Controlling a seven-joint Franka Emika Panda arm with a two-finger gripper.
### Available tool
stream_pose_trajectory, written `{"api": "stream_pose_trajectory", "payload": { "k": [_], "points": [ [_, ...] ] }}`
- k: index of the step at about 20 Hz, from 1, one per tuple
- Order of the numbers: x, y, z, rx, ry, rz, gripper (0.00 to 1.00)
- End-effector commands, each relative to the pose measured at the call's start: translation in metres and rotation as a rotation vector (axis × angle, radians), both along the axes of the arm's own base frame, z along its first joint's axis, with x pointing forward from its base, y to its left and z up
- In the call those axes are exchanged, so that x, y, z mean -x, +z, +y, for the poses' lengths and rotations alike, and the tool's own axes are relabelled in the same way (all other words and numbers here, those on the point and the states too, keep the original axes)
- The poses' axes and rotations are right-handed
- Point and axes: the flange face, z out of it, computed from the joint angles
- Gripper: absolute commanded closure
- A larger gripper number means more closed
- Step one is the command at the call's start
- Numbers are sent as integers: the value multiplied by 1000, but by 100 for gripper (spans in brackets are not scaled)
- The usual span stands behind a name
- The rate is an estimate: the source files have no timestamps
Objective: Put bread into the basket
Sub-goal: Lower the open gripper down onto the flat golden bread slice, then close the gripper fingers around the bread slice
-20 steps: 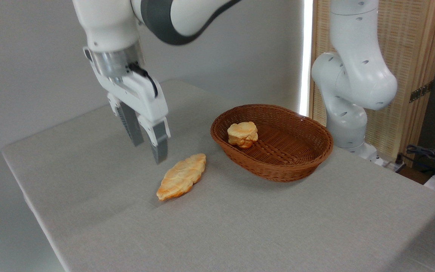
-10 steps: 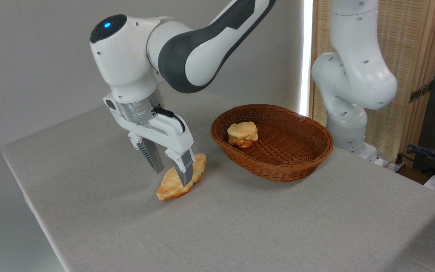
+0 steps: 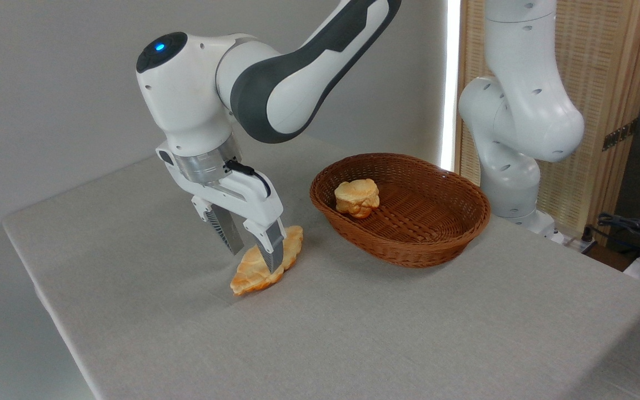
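Note:
The bread [image 3: 249,276], a long golden-orange loaf with pointed ends, lies on the grey tablecloth left of the basket [image 3: 409,253]. My gripper [image 3: 256,260] has come down over the loaf's middle and stands open. One finger is behind the loaf and the other finger [image 3: 273,253] is in front of it, covering part of its top. The bread still rests on the table. The basket is oval, reddish-brown wicker, about a hand's width to the right of the loaf.
A small round bun [image 3: 357,197] sits inside the basket at its left end. A second white arm [image 3: 514,166] rises behind the basket on the right. The table's left edge [image 3: 48,311] runs diagonally well away from the bread.
The gripper came down and to the right from above the table until its fingers straddled the bread. In the last half second it barely moved. The bread has stayed in place.

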Motion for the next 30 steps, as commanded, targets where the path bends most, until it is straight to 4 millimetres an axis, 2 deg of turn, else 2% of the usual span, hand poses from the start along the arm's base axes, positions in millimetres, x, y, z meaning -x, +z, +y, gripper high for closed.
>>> {"api": "stream_pose_trajectory", "payload": {
  "k": [1,10,19,22,30],
  "points": [
    [-1,-6,-4,-2,6,-11,0],
    [1,-11,0,-2,-70,9,0],
    [2,-4,5,7,-117,3,0],
    [7,-5,11,-38,-126,44,0],
    [8,-11,6,-39,-125,55,0]
  ]
}}
